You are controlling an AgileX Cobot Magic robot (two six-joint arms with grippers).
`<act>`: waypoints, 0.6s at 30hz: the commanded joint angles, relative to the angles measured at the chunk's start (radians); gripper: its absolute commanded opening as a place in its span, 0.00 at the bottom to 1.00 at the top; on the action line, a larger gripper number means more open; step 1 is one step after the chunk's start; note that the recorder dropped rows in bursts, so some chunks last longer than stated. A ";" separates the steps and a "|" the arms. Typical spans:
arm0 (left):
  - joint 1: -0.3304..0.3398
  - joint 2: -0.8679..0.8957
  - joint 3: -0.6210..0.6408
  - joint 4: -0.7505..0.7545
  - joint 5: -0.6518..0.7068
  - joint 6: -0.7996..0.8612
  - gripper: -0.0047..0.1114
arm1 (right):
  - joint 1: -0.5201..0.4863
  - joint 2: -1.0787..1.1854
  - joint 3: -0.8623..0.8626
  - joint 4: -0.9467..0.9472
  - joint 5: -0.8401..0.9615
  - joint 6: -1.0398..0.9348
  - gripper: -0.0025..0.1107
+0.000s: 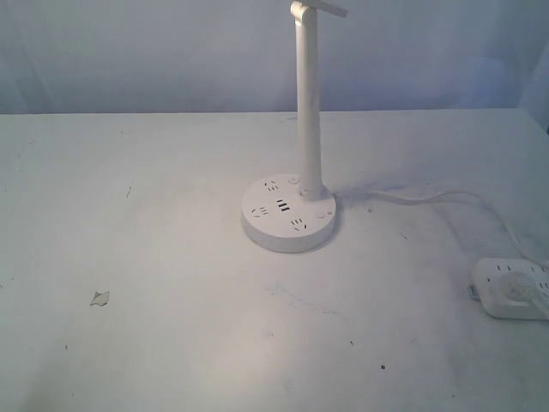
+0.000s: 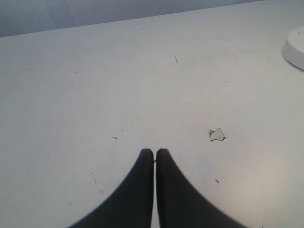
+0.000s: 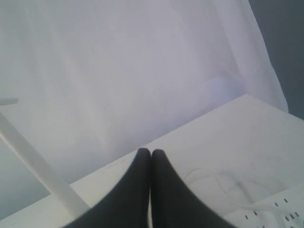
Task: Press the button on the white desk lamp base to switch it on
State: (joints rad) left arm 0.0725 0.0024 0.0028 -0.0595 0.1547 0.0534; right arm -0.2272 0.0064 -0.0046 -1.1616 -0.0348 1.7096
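The white desk lamp base [image 1: 287,215] is a round disc with socket holes and dark USB slots, near the table's middle. Its thin white pole [image 1: 308,103] rises to the top of the exterior view. An edge of the base [image 2: 295,47] shows in the left wrist view, and the pole [image 3: 40,168] in the right wrist view. Neither arm appears in the exterior view. My left gripper [image 2: 154,152] is shut, empty, over bare table far from the base. My right gripper [image 3: 151,152] is shut and empty too, above the table.
A white squarish power strip [image 1: 513,287] lies at the right edge, also seen as the power strip [image 3: 270,216] in the right wrist view. Its cord [image 1: 429,197] runs to the lamp base. A small paper scrap [image 1: 99,298] lies front left. A white curtain hangs behind the table.
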 commanded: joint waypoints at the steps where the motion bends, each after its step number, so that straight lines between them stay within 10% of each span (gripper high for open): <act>1: -0.006 -0.002 -0.003 -0.008 -0.005 -0.002 0.05 | -0.006 -0.006 0.005 0.052 0.020 -0.135 0.02; 11: -0.006 -0.002 -0.003 -0.008 -0.005 -0.002 0.05 | -0.006 -0.006 0.005 0.758 -0.026 -1.364 0.02; 18: -0.006 -0.002 -0.003 -0.008 -0.005 -0.002 0.05 | -0.006 -0.006 0.005 0.905 0.286 -1.500 0.02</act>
State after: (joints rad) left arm 0.0725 0.0024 0.0028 -0.0595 0.1547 0.0534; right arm -0.2272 0.0064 -0.0046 -0.3219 0.1048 0.2533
